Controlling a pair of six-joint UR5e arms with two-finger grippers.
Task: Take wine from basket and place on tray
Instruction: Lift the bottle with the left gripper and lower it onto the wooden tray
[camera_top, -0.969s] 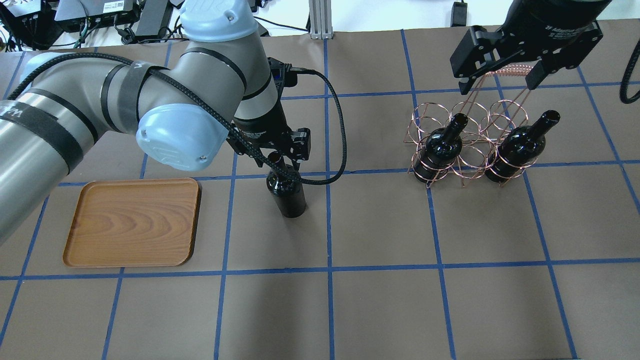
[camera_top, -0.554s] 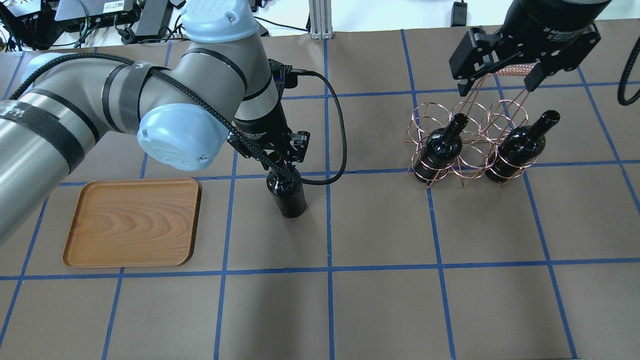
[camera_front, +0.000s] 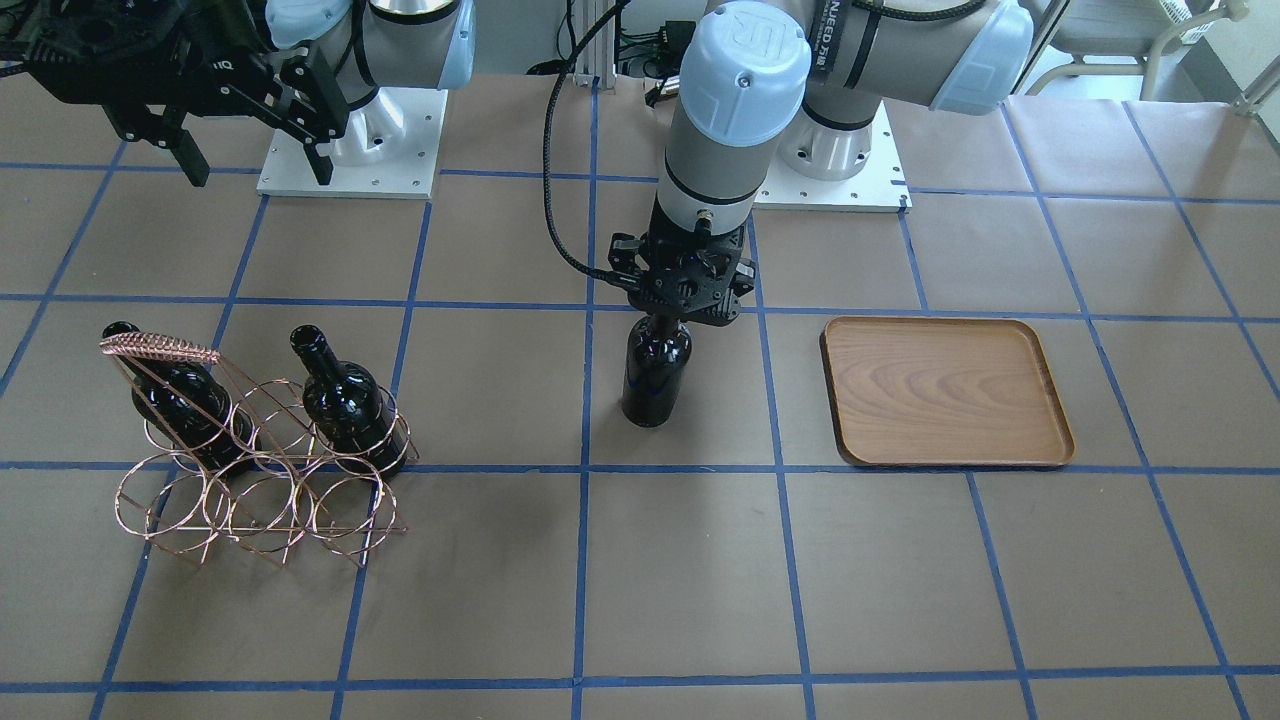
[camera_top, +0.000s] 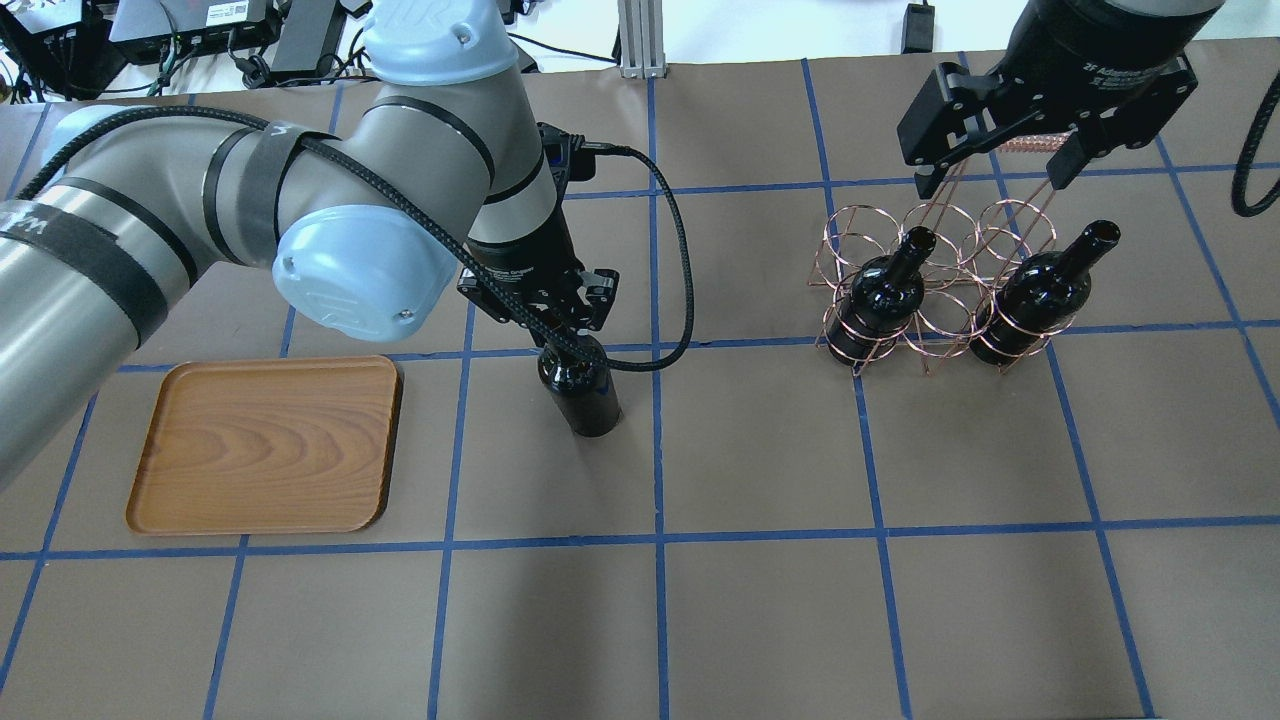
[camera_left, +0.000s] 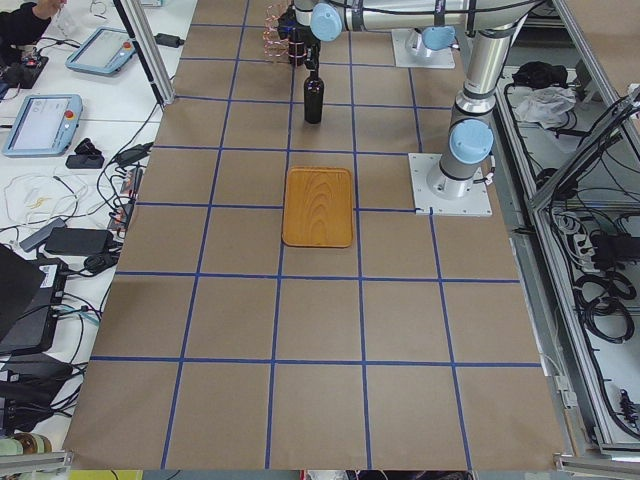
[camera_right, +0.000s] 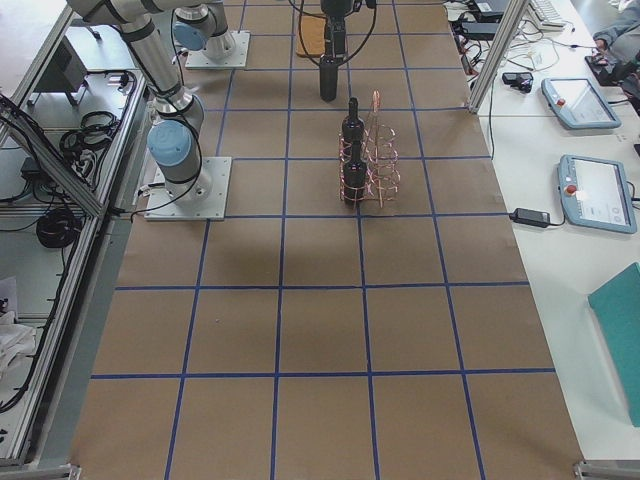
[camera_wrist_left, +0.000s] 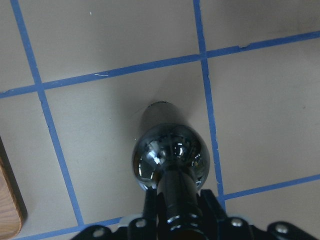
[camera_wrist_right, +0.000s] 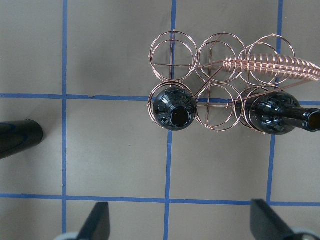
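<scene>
A near-black wine bottle (camera_top: 582, 392) stands upright on the table between the tray and the basket; it also shows in the front view (camera_front: 655, 375) and the left wrist view (camera_wrist_left: 170, 160). My left gripper (camera_top: 552, 318) (camera_front: 684, 306) (camera_wrist_left: 175, 202) is shut on its neck. The wooden tray (camera_top: 265, 445) (camera_front: 945, 392) lies bare to the bottle's left. The copper wire basket (camera_top: 930, 300) (camera_front: 262, 485) (camera_wrist_right: 215, 85) holds two more bottles (camera_top: 885, 295) (camera_top: 1040, 290). My right gripper (camera_top: 1000, 165) (camera_front: 258, 160) (camera_wrist_right: 182, 222) is open and empty, above and behind the basket's coiled handle (camera_wrist_right: 272, 67).
The table is covered in brown paper with a grid of blue tape lines (camera_top: 655, 450). The arm bases (camera_front: 350, 150) stand at the robot's edge. Cables and equipment (camera_top: 200, 30) lie beyond the table's far edge.
My left gripper's fingers have closed in on the bottle's neck, and the bottle has shifted slightly right. My right gripper has barely moved.
</scene>
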